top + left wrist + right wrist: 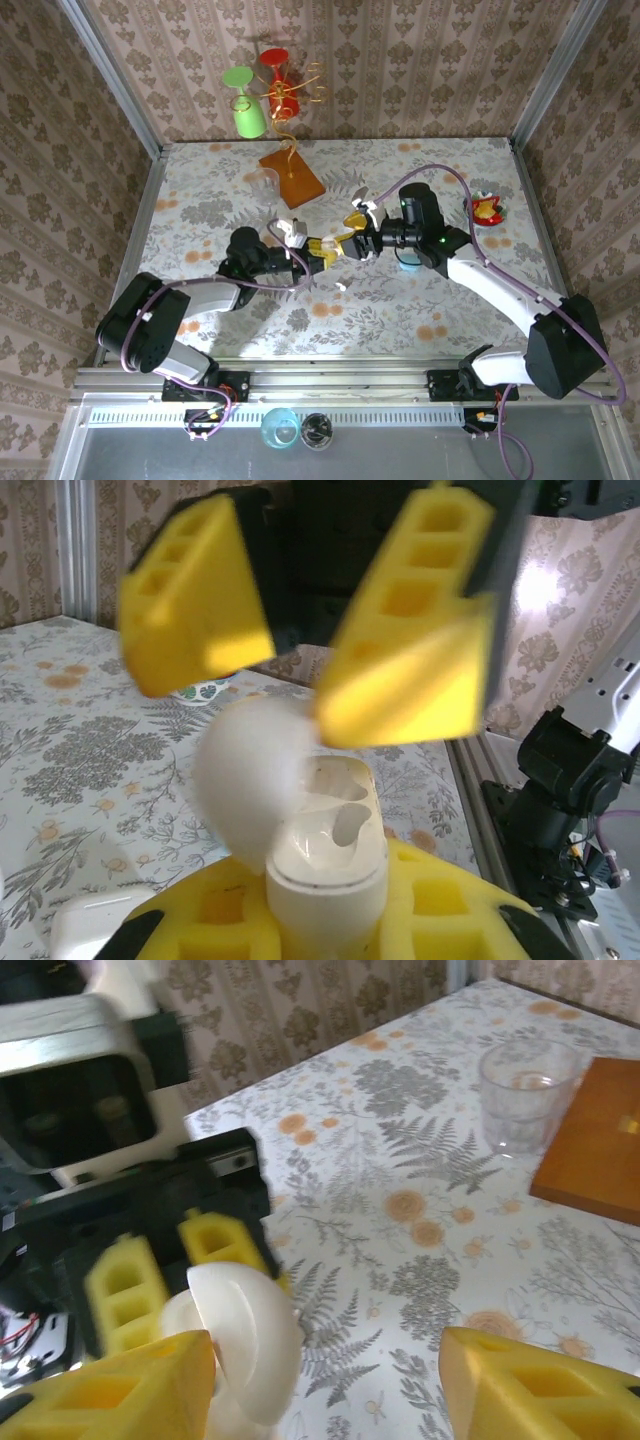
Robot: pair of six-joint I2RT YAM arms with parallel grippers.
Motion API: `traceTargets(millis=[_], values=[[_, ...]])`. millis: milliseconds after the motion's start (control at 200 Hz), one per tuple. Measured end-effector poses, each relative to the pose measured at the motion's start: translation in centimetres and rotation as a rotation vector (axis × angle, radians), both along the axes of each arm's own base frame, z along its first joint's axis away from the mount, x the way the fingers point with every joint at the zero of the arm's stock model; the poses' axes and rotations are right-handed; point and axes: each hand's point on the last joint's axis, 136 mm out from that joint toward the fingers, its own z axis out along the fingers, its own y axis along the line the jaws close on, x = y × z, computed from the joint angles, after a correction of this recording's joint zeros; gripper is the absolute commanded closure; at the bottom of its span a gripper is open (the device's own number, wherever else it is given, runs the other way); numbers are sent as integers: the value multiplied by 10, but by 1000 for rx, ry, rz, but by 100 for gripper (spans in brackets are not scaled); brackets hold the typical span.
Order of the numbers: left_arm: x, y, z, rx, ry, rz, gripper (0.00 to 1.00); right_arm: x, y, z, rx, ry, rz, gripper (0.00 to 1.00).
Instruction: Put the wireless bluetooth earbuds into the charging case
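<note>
The left jaws are closed on the lower half of the charging case [325, 880], which is held upright above the tabletop [450, 300]. Its lid [245, 780] is swung back and its sockets [345, 820] are exposed. The right jaws are spread apart directly over the open case, and nothing is seen between them.

What is taken for a loose earbud [342, 287], a tiny white piece, is seen lying on the tabletop just on the near side of the meeting jaws, apart from both. Whether another is seated in the case cannot be told with confidence, though the hollows look pale and vacant.

The step in hand is judged to be the opening of the case, with the case held by one arm and its lid pushed open by the other. For the next move, the loose earbud would have to be reached by the right jaws, pinched lightly, carried above the case and lined up stem-first with a free socket. The case should be held steady meanwhile, since so small a piece is easily knocked or dropped.
</note>
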Motion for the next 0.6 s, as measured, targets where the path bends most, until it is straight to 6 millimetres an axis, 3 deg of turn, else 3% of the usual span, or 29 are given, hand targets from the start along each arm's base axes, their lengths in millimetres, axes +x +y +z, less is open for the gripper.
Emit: traceTargets(millis=[360,600], values=[[10,15,-2,-12,-26,48,98,11,-7,-3,6,41,-79,31],[23,35,-10,-17,-37,132,100,35,-30,1,51,128,-313,34]])
